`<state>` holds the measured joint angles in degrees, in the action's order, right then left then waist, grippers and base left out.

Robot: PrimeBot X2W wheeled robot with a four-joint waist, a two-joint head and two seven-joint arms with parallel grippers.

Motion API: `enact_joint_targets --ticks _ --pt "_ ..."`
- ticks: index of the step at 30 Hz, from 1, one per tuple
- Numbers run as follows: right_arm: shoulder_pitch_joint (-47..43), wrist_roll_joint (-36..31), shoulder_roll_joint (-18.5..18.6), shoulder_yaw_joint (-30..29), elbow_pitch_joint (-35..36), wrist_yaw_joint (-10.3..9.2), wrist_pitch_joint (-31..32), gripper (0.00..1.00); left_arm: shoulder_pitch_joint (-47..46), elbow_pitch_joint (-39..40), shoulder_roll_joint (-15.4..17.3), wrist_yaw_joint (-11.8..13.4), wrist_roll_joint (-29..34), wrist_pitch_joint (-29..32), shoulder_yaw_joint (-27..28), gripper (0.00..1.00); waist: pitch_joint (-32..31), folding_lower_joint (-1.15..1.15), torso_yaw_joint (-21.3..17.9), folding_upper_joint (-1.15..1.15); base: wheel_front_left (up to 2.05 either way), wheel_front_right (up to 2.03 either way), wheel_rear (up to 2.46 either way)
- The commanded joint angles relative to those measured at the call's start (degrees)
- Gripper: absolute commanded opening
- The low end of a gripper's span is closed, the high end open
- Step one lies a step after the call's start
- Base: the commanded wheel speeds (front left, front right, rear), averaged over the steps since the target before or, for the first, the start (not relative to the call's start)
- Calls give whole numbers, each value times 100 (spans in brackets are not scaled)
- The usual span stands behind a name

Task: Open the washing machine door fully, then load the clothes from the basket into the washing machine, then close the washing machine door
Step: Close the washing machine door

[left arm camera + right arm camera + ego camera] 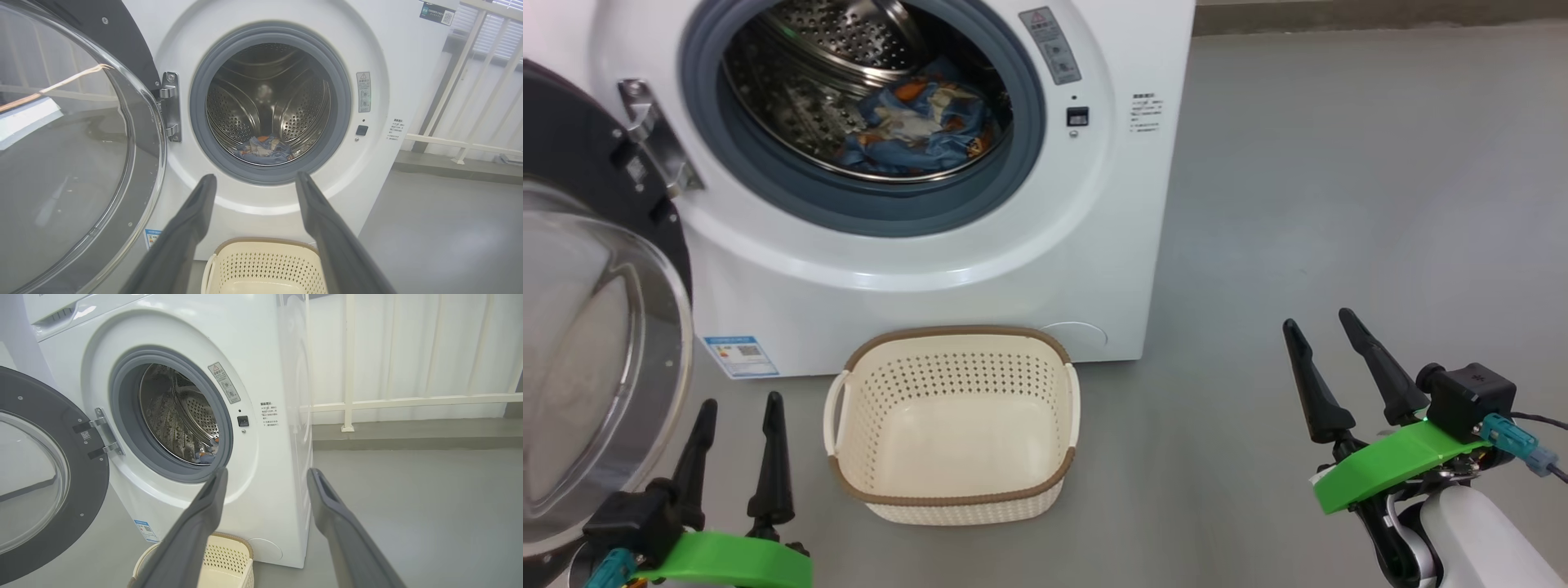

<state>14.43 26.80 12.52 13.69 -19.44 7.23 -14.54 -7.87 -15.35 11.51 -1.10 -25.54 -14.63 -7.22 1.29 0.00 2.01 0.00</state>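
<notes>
Grey floor point(1339, 163), white railing point(408, 402) behind

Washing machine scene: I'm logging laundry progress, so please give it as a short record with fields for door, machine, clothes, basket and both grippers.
door: round glossy black washing machine door with clear glass bowl, swung wide open
machine: big white front-loading washing machine, steel drum exposed
clothes: light-blue and orange printed clothes, lying in the drum
basket: cream perforated plastic basket, empty, on the grey floor before the machine
left gripper: fingers apart, holding nothing
right gripper: fingers apart, holding nothing
remaining: close the door
</notes>
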Motion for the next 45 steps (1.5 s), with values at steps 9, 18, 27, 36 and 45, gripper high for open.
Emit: enact_joint_targets --ticks 9,18,27,36,45 --pt "-65 86 21 181 95 25 -46 100 -56 123 107 241 106 -37 216 100 -81 0 598 0 0 0 0" --pt "-99 102 -10 187 84 25 -46 100 -20 114 156 354 155 19 174 100 -116 0 1139 0 0 0 0" --pt "-104 102 -62 177 89 25 -46 100 31 179 157 467 167 88 128 100 -113 0 1709 0 0 0 0" --pt "-103 109 -99 202 79 25 -46 100 67 195 150 521 134 106 107 100 -126 0 2146 0 0 0 0" --pt "-90 113 -103 212 65 25 -46 100 56 125 170 539 95 77 125 100 -141 0 2516 0 0 0 0"
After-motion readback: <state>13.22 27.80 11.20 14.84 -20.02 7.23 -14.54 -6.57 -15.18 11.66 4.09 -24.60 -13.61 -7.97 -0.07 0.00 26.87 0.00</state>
